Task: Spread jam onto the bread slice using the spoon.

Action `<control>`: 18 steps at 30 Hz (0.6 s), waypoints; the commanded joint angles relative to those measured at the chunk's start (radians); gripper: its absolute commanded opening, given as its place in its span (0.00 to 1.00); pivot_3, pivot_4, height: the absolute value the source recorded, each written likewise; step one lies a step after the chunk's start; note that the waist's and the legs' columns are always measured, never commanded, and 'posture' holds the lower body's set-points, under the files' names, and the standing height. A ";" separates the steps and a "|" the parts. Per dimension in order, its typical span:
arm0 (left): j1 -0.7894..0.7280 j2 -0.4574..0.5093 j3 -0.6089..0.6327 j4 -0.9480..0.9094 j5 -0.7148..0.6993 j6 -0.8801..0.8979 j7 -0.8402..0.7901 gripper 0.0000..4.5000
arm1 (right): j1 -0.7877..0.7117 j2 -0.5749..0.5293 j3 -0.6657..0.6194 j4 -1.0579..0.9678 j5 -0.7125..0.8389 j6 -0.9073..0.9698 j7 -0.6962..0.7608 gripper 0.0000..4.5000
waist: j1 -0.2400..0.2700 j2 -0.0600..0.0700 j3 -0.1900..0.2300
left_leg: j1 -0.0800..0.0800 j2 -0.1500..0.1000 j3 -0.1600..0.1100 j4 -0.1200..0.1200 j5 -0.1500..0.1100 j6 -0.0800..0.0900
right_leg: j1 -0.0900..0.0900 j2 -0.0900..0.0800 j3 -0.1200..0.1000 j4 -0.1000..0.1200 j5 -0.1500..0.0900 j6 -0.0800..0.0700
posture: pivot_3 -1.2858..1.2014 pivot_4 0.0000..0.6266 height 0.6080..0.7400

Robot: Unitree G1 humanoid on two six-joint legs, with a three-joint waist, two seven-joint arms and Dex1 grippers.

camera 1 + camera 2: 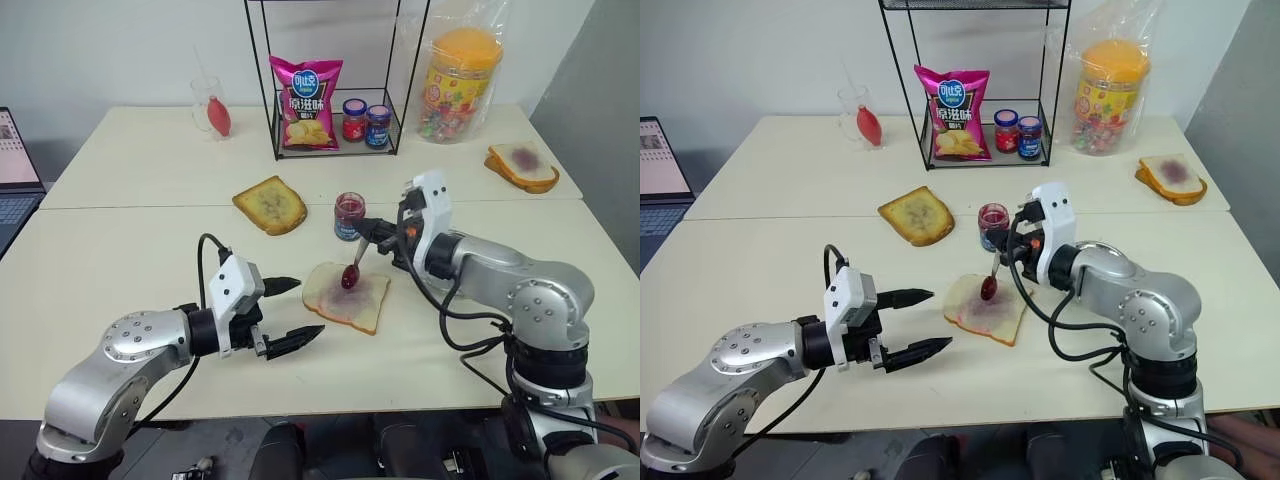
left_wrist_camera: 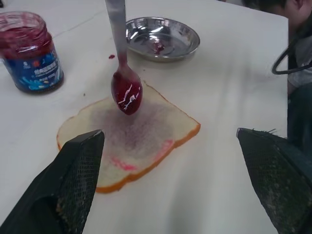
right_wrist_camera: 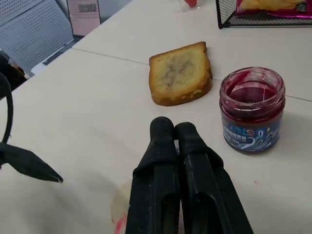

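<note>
The pale bread slice [image 1: 347, 297], purple-smeared in its middle, lies flat on the table ahead of me. My right gripper [image 1: 367, 236] is shut on the handle of the slim spoon [image 2: 126, 91]. The spoon hangs tilted, its jam-loaded bowl over the far part of the slice; I cannot tell whether it touches. The open jam jar [image 1: 349, 215] with a blue label stands just behind the slice, beside the right gripper. My left gripper [image 1: 306, 308] is open with nothing in it, level with the table, just left of the slice. Its fingers [image 2: 73, 185] frame the bread.
A browner toasted slice [image 1: 270, 205] lies back left of the jar. A steel plate [image 2: 163, 39] sits beyond the bread. A wire rack [image 1: 275, 120] holds a chip bag and two small jars. Stacked slices [image 1: 520, 165] lie far right; a laptop [image 1: 15, 170] sits at the left edge.
</note>
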 commanded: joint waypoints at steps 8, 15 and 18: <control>0.096 -0.020 0.022 -0.096 -0.003 -0.020 0.092 1.00 | 0.024 -0.017 0.072 -0.042 -0.102 -0.137 0.078 0.01 | 0.001 0.000 0.000 | 0.000 0.000 0.000 0.000 0.000 0.000 | 0.000 0.000 0.000 0.000 0.000 0.000 | 0.52 0.24 1.00; 0.156 -0.029 0.021 -0.111 0.014 -0.068 0.114 1.00 | 0.006 -0.060 0.106 -0.059 -0.142 -0.159 0.135 0.01 | 0.002 0.000 0.000 | 0.000 0.000 0.000 0.000 0.000 0.000 | 0.000 0.000 0.000 0.000 -0.001 -0.001 | 0.52 0.24 1.00; 0.163 -0.033 0.017 -0.107 0.020 -0.085 0.118 1.00 | 0.004 -0.064 0.109 -0.063 -0.144 -0.161 0.147 0.01 | 0.002 0.000 0.000 | 0.001 0.000 0.000 0.000 0.000 0.000 | 0.000 0.000 0.000 0.000 0.000 -0.001 | 0.52 0.24 1.00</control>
